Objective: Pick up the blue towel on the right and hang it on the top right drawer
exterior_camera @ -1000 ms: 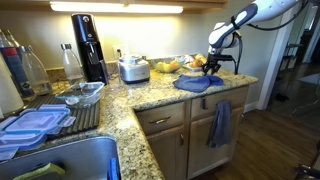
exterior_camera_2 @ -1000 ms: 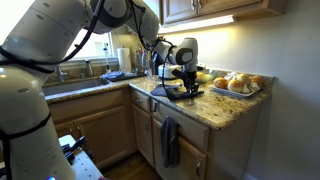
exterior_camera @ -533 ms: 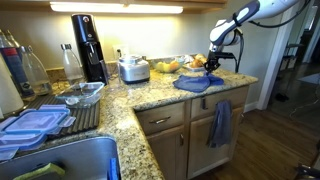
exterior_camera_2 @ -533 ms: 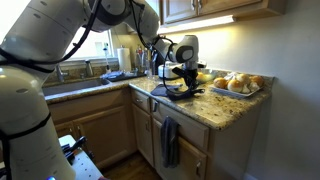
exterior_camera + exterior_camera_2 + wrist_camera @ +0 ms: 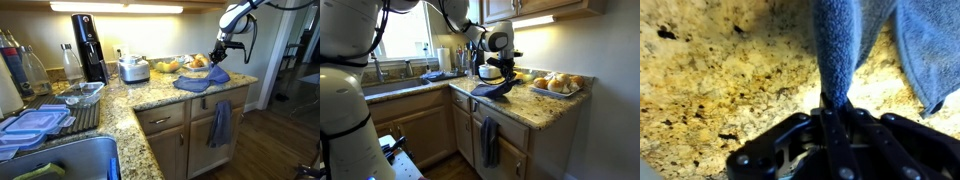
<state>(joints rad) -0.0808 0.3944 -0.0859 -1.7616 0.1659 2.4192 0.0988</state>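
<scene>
The blue towel (image 5: 198,83) lies on the granite counter with one part pulled up in a peak; it also shows in the other exterior view (image 5: 493,90). My gripper (image 5: 219,56) is shut on that raised part and holds it above the counter, as both exterior views show (image 5: 503,74). In the wrist view the fingers (image 5: 833,103) pinch a fold of the blue towel (image 5: 843,40), which hangs down towards the counter. The top right drawer (image 5: 234,98) is a light wood front under the counter edge, below the towel.
A darker grey-blue towel (image 5: 220,123) hangs on the cabinet front under the drawer, also seen in an exterior view (image 5: 490,141). A tray of bread rolls (image 5: 556,85) stands behind the towel. A toaster (image 5: 133,69), a black dispenser (image 5: 88,45) and a dish rack (image 5: 45,118) stand further along.
My gripper has moved up and slightly back, pulling the pinched part of the blue towel up off the counter. The rest of the towel still lies on the counter.
</scene>
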